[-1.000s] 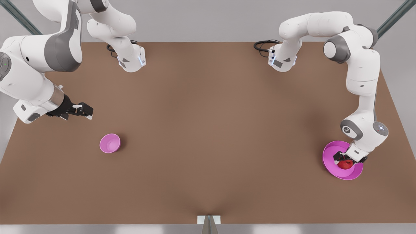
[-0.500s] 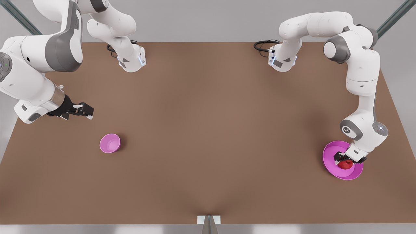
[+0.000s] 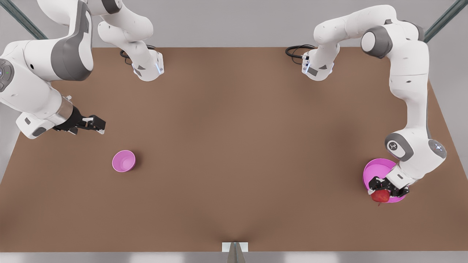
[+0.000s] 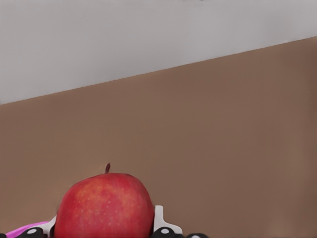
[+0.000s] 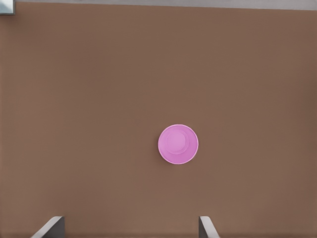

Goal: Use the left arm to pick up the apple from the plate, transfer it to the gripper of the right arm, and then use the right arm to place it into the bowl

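Over the plate, front view: left claw clamped on the apple, lifted at the plate rim; right claw waits beyond the bowl, fingers apart.
Left wrist view: apple looks firm, smooth, light; hold across its widest part.
Right wrist view: bowl alone on the surface, fingers spread.

A big brown table fills most of the room, and its top is flat and plain. Behind it is a pale grey wall, with a dark slanted bar in each top corner. A small white block sits at the middle of the table's near edge, and the light is soft and even.
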